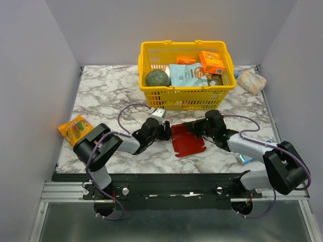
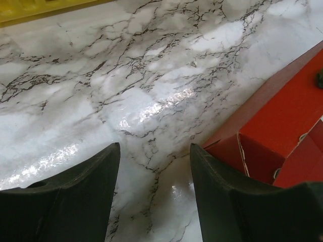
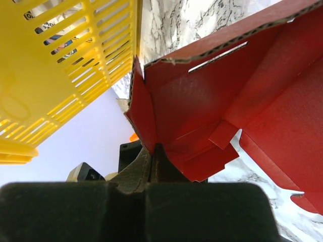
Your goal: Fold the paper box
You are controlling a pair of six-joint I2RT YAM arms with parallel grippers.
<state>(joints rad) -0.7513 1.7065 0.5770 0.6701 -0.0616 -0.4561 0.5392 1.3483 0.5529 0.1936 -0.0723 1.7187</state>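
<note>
The red paper box [image 1: 187,141] lies partly folded on the marble table between my two arms, with its flaps raised. My right gripper [image 1: 196,126] has its fingertips at the box's far edge, near the left corner. In the right wrist view it [image 3: 154,150] is shut on the lower edge of a raised flap of the paper box [image 3: 227,96]. My left gripper [image 1: 164,130] sits just left of the box. In the left wrist view it [image 2: 154,147] stands open over bare marble, and the paper box [image 2: 282,121] touches the outside of its right finger [image 2: 217,191].
A yellow basket [image 1: 184,96] holding groceries stands just behind the box and shows close by as the basket [image 3: 60,65] in the right wrist view. An orange snack packet [image 1: 74,128] lies at the left edge. A wrapped packet [image 1: 251,80] lies at the back right.
</note>
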